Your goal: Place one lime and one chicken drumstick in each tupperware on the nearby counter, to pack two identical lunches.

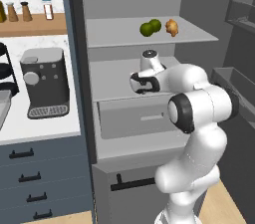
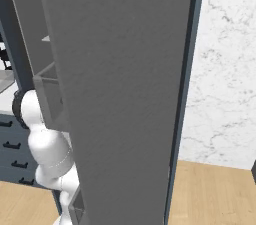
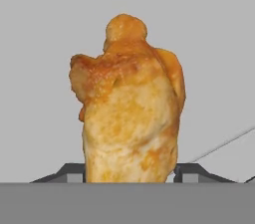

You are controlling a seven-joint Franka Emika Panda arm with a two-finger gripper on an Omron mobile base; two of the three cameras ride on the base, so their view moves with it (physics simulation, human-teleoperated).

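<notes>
Your end effector (image 3: 129, 175) sits closed around a chicken drumstick (image 3: 128, 103), the piece standing between its two fingertips (image 3: 69, 172) and rising away from them, while two limes (image 1: 150, 27) and a second drumstick (image 1: 172, 27) rest side by side on the upper fridge shelf (image 1: 114, 31).

I can't read any words, numbers or signs here. The coffee machine (image 1: 44, 82) on the tabletop (image 1: 40, 127) has no name on it that I can make out. The little bottles (image 1: 48, 8) on the wooden shelf (image 1: 33, 25) are too small and blurry to show any labels. The fridge door (image 2: 120, 94) is plain grey.
</notes>
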